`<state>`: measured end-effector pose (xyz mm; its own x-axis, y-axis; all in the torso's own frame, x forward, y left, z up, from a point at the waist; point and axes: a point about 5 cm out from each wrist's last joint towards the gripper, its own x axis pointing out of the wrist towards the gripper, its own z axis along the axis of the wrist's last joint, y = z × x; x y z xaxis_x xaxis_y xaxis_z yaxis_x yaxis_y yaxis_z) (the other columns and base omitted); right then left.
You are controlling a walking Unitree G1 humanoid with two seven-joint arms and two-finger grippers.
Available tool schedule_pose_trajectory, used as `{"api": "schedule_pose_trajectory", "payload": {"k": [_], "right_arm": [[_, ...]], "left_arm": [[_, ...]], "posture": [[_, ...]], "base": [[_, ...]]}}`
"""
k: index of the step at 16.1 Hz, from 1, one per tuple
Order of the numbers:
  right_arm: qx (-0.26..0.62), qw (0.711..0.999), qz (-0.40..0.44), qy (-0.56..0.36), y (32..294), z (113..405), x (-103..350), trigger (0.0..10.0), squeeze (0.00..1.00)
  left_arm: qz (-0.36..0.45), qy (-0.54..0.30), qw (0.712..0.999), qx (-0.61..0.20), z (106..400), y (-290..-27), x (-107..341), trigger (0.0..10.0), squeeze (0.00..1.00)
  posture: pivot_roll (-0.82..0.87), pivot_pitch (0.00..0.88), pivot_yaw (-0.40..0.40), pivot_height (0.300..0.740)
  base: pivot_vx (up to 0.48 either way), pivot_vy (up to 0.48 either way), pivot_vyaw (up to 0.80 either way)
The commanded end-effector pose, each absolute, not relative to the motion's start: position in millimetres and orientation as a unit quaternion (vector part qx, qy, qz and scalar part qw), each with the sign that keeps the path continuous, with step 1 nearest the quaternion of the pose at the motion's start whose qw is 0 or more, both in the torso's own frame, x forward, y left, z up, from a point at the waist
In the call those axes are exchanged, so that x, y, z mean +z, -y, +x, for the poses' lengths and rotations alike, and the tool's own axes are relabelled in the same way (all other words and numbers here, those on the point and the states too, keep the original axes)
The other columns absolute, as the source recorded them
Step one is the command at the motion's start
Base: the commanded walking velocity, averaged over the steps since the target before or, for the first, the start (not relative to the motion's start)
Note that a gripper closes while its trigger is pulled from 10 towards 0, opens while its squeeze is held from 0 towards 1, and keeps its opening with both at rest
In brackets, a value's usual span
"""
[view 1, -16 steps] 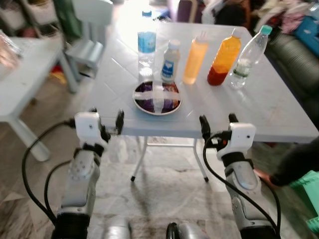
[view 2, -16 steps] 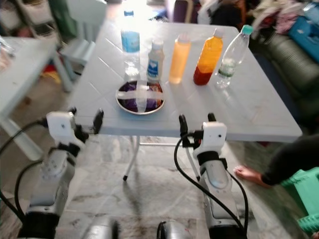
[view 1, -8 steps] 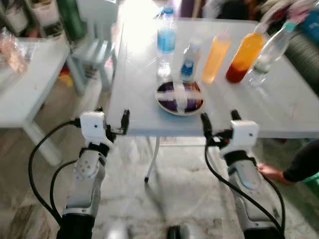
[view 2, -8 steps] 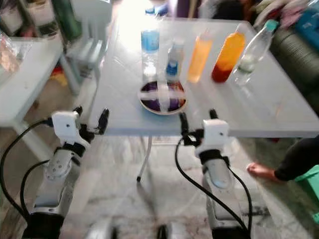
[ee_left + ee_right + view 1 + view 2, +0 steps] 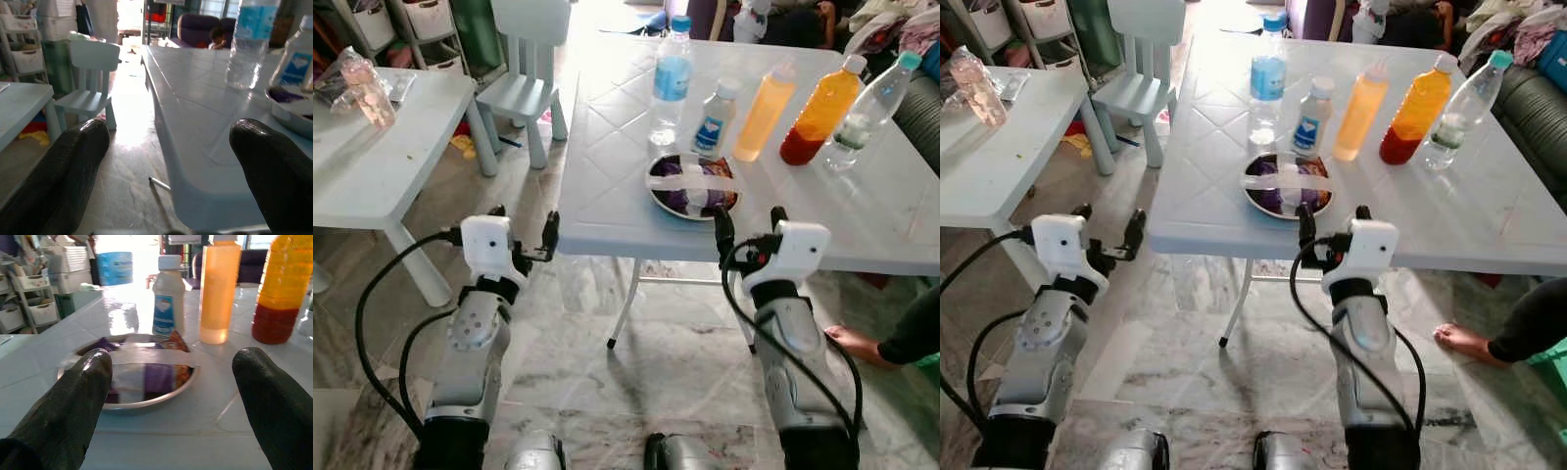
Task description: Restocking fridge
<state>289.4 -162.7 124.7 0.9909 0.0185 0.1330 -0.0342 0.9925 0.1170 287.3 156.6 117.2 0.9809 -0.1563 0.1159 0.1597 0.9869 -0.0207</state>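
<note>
Both grippers spread wide, empty: right gripper (image 5: pixel 747 223) at table (image 5: pixel 607 186) edge facing covered plate (image 5: pixel 693 186); left gripper (image 5: pixel 522 231) off the corner. Risk: knocking bottles (image 5: pixel 764 110) beyond plate

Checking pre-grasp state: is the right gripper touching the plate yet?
Apart. The right wrist view shows the right gripper open, both fingers short of the plate, with part of the plate showing between them.

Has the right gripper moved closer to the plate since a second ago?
Yes. The right gripper now sits at the table edge directly before the plate; earlier it was off to the plate's right.
</note>
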Motion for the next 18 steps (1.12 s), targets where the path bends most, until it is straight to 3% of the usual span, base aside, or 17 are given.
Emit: {"api": "schedule_pose_trajectory", "payload": {"k": [1, 5, 7, 12, 18], "right_arm": [[0.003, 0.996, 0.071, 0.057, 170, 294, 124, 10.0, 0.0], [-0.011, 0.991, 0.131, 0.02, 169, 311, 120, 10.0, 0.0], [0.006, 0.989, 0.148, 0.016, 153, 322, 123, 10.0, 0.0], [0.036, 0.98, 0.196, -0.009, 127, 325, 118, 10.0, 0.0], [0.007, 0.966, 0.253, -0.048, 127, 325, 112, 10.0, 0.0]], "left_arm": [[-0.002, 0.052, 0.995, -0.089, 284, -156, 116, 10.0, 0.0], [0.007, 0.043, 0.995, -0.092, 280, -161, 113, 10.0, 0.0], [0.014, 0.04, 0.995, -0.095, 278, -163, 113, 10.0, 0.0], [0.018, 0.042, 0.994, -0.101, 279, -159, 116, 10.0, 0.0], [0.017, 0.043, 0.993, -0.106, 281, -157, 116, 10.0, 0.0]], "posture": [[0.08, 0.093, -0.049, 0.74], [0.11, 0.11, -0.032, 0.74], [0.12, 0.111, -0.028, 0.74], [0.13, 0.106, -0.022, 0.74], [0.12, 0.109, -0.017, 0.74]], "base": [[0.0, 0.0, 0.0], [0.0, 0.0, 0.0], [0.0, 0.0, 0.0], [0.0, 0.0, 0.0], [0.0, 0.0, 0.0]]}}
